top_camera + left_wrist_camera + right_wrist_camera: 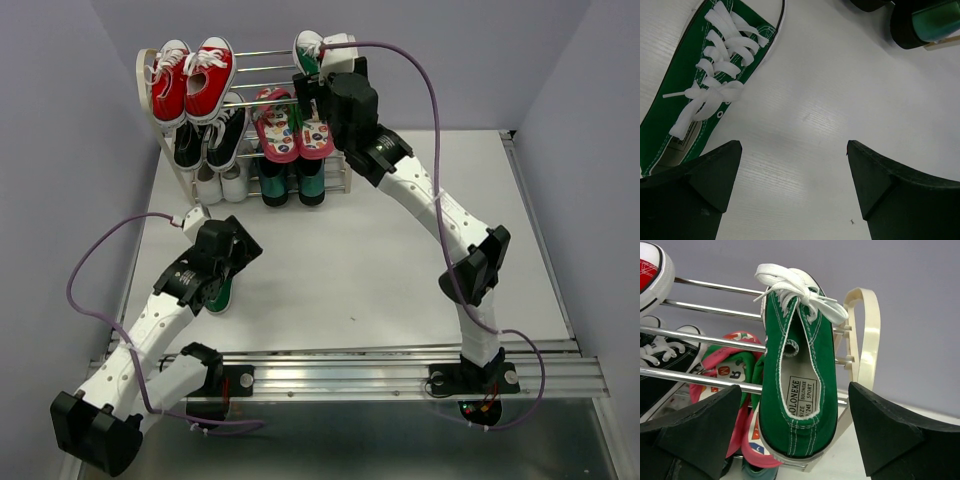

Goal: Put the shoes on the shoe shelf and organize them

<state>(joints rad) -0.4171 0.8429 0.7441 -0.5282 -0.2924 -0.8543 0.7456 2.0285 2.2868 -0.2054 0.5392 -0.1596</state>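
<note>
Nearest the arm bases, the left end effector [794, 150] hangs spread wide and empty over the surface [840, 100], just beside the green canvas sneaker [695, 75] lying sole-down. This shoe is judged light, with soft collapsible canvas sides, slack laces and a stiffer rubber sole, so grip it across the midfoot or heel, low against the sole edges. Farther back, the right end effector [795, 390] stands spread, clear of the matching sneaker [795, 340] resting on the top rods of the shoe shelf [866, 335].
</note>
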